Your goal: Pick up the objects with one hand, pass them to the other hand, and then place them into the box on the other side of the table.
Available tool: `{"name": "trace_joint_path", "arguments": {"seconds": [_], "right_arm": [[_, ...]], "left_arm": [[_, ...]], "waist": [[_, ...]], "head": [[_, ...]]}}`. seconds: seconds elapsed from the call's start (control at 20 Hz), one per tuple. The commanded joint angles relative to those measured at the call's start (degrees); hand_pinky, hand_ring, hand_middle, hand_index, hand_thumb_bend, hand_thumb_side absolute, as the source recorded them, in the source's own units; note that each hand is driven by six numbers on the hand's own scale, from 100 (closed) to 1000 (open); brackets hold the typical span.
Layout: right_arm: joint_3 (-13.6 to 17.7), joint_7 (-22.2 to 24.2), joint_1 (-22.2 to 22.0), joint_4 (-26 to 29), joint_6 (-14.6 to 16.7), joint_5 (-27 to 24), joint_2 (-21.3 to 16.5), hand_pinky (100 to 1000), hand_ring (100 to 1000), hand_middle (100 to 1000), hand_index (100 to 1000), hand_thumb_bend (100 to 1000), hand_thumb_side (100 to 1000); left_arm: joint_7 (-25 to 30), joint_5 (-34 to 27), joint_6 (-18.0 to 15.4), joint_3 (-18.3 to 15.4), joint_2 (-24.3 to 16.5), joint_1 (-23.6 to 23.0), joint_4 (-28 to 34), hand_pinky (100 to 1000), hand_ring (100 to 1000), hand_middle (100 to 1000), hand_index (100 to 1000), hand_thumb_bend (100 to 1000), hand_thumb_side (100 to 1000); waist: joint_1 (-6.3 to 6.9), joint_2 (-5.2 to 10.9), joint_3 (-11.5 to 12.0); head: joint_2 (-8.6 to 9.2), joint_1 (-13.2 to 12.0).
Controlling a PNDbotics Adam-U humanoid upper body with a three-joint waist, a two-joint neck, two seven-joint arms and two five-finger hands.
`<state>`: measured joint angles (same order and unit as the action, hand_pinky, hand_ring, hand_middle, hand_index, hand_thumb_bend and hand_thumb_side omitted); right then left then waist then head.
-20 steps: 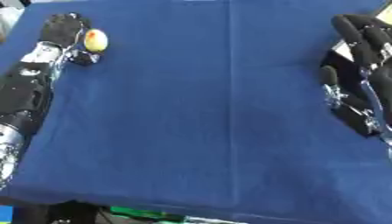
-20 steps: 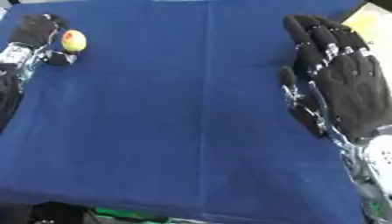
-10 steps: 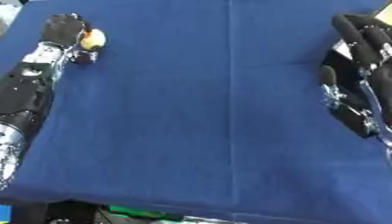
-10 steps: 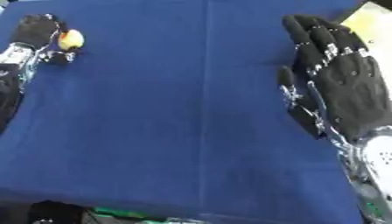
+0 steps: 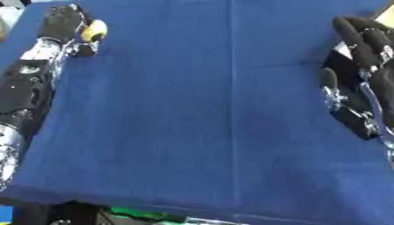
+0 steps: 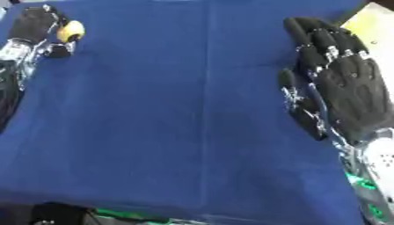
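Blue cloth-covered table (image 5: 208, 132) fills both views, with a lengthwise crease running down its middle. Right hand (image 6: 350, 94) sits over the right edge of the table, back toward the camera, fingers straight and slightly spread, pointing toward the far side; thumb angled inward toward the cloth's centre; it holds nothing. A pale yellow surface (image 6: 369, 24) shows past the right hand at the far right corner; cannot tell what it is. Left arm runs along the left edge of the table, black and silver, reaching to the far left corner. Left hand (image 5: 61, 22) is there with its back up, fingers curled round a small round yellow object (image 5: 95, 30), which shows at the inner side of the hand, between fingers and thumb. Cannot tell whether the object is lifted or touching the cloth. The object is at the far left corner, well apart from the right hand. Green patch shows below the near table edge.
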<state>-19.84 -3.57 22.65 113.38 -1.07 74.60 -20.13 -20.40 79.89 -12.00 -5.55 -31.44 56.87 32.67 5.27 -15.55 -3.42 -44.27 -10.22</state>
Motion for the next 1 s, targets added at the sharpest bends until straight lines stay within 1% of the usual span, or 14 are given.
{"name": "trace_joint_path", "arguments": {"seconds": [0.05, 0.3, 0.45, 0.55, 0.75, 0.8, 1.0], "right_arm": [[0.1, 0.4, 0.3, 1.2, 0.3, -0.1, -1.7, 821, 871, 883, 1000, 100, 100], [-0.3, 0.8, 0.1, 1.2, 1.1, 0.0, -3.1, 827, 868, 886, 1000, 100, 100], [-0.9, 1.2, 0.2, 1.2, 1.7, -0.2, -4.1, 836, 867, 892, 1000, 100, 100], [-1.5, 1.5, 0.4, 1.2, 2.5, -0.6, -4.9, 842, 866, 895, 1000, 191, 100], [-2.8, 2.1, 1.5, 1.2, 4.5, -1.9, -6.4, 855, 862, 900, 1000, 258, 100], [-3.0, 2.2, 1.8, 1.2, 4.9, -2.1, -6.7, 859, 861, 901, 1000, 295, 100], [-3.8, 2.4, 3.1, 1.2, 6.4, -2.9, -7.7, 867, 856, 902, 1000, 358, 100]], "left_arm": [[1.3, -3.7, -4.6, 1.3, -0.9, 0.7, 6.0, 596, 398, 378, 436, 100, 227], [4.5, -10.3, -11.7, 5.3, -0.5, -0.8, 15.3, 595, 392, 371, 429, 100, 221], [6.6, -14.3, -15.7, 8.6, 0.2, -1.9, 20.9, 593, 387, 365, 424, 100, 230], [8.6, -17.4, -18.1, 10.9, 0.9, -2.3, 24.3, 592, 385, 363, 422, 100, 238], [13.6, -23.1, -21.5, 15.0, 3.3, -2.6, 29.2, 588, 379, 355, 416, 100, 244], [15.1, -24.4, -22.3, 15.9, 4.1, -2.5, 29.9, 586, 377, 354, 413, 100, 244], [20.4, -28.2, -24.3, 18.9, 7.7, -1.9, 32.4, 583, 371, 348, 407, 100, 244]], "waist": [[0.06, 1.97, 0.4], [0.33, 3.35, 1.3], [0.31, 4.15, 1.9], [0.20, 4.50, 2.2], [-0.14, 4.81, 2.8], [-0.25, 4.87, 2.9], [-0.68, 4.95, 3.5]], "head": [[0.15, 0.9], [0.15, 2.7], [0.15, 3.9], [0.15, 4.4], [0.15, 5.2], [0.15, 5.4], [0.15, 6.0]]}}
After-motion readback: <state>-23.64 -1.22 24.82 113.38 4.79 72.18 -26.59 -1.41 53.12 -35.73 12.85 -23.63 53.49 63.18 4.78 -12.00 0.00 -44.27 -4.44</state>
